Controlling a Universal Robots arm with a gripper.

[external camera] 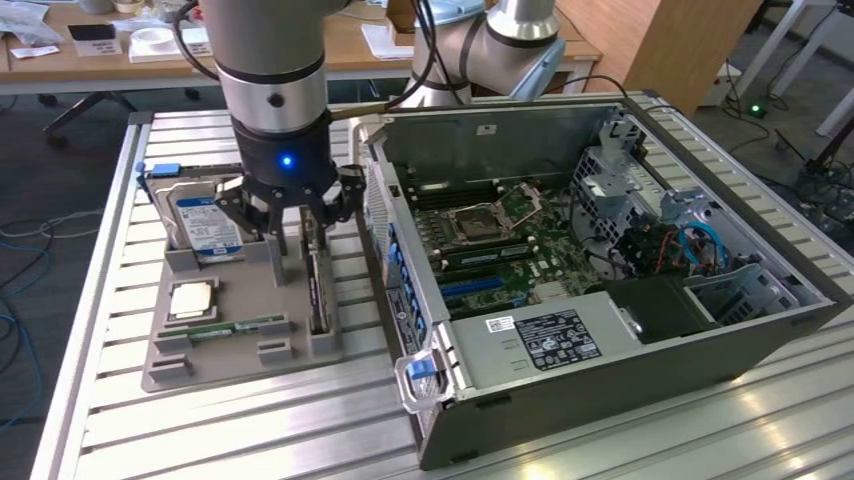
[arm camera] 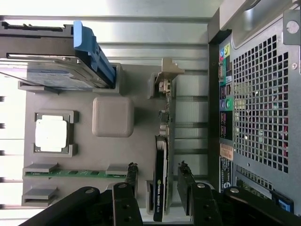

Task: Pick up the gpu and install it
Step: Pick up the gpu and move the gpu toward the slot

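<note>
exterior view
gripper [external camera: 302, 228]: black fingers spread wide, hanging over the tray
tray [external camera: 234, 365]: grey moulded plastic, slotted, on the ribbed aluminium worktop [external camera: 200, 430]
gpu [external camera: 318, 295]: thin flat card on edge in the tray's slot, on the side nearest the open metal computer case [external camera: 601, 390]

wrist view
fingers [arm camera: 133, 179]: one either side of the gpu [arm camera: 161, 188], not touching it
gpu: black face, green board, pale metal bracket [arm camera: 165, 75] at the far end of the tray's slot
</note>
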